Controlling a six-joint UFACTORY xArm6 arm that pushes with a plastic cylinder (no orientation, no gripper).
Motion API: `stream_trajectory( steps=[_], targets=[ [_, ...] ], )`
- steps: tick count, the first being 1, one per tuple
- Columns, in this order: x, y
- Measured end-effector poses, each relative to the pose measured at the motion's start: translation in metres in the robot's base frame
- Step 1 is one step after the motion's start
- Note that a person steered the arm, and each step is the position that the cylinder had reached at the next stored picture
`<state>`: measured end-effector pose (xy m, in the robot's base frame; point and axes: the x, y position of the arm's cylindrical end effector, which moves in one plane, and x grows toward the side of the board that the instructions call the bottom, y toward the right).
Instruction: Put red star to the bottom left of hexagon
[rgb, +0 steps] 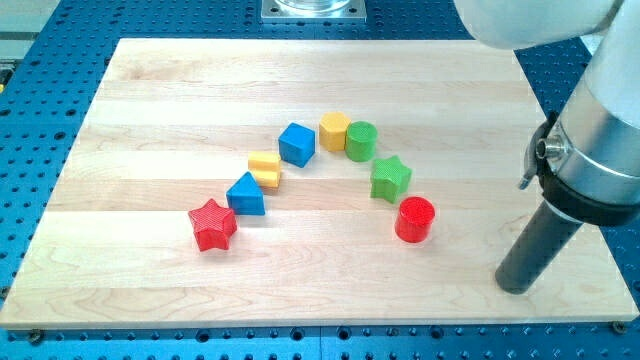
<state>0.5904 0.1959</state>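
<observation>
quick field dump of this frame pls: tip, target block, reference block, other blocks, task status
tip: my tip, view's lower right, touching no block
target: red star, left end of the arc
reference: yellow hexagon, top of the arc
others: blue triangle, yellow block, blue cube, green cylinder, green star, red cylinder
status: star lower left of hexagon, blocks between them

I am not finding any text, label, brand, number or sign that can be read anywhere in this view.
</observation>
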Motion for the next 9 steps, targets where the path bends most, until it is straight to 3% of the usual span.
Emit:
stream_trajectory(
  steps=[4,7,9],
  targets=[
    [-0.011,0.038],
    [0.0,-0.097],
    [0.023,-0.265]
  ],
)
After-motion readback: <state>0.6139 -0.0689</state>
